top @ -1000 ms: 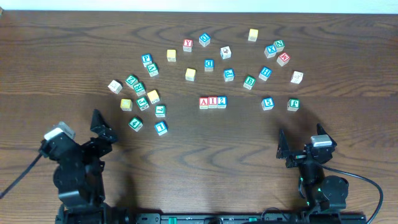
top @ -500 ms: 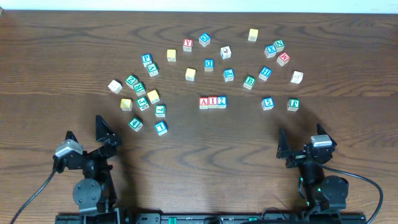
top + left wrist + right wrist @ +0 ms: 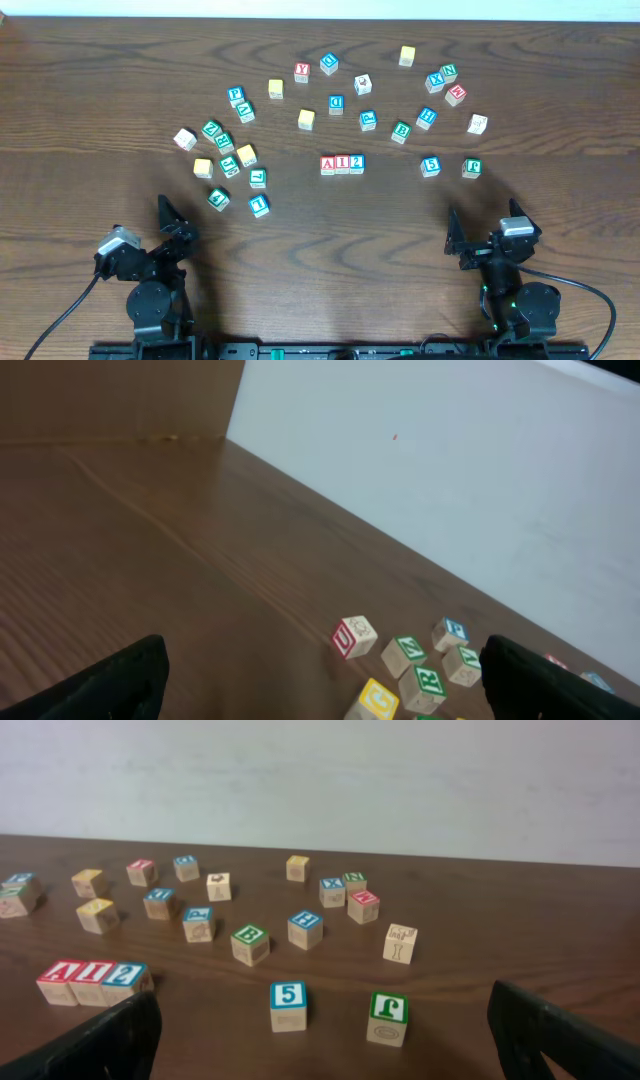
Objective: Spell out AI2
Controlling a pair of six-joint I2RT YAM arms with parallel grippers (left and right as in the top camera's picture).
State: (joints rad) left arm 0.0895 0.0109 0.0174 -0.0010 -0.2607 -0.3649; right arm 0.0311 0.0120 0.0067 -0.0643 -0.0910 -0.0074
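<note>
The A block, the I block and the 2 block are seen from overhead touching in a straight row near the middle of the desk. They are read left to right from the near edge. The other blocks are scattered in an arc around the row, toward the far edge, and none touches it. The left gripper is held by the near edge toward the left corner, and the right gripper by the near edge toward the right corner. Both are well apart from every block.

The row is also shown in the right wrist view, at the lower left, just above one fingertip. A 5 block and a green block are seen nearer the camera. The right jaws are spread wide there, one finger at each lower corner of the frame, and nothing is held.

In the left wrist view only a small cluster near the bottom edge is caught, among it a red-edged block, an R block and a yellow block. A pale wall is seen behind the far edge. The left jaws are likewise spread wide and empty, which is less plain from above.
</note>
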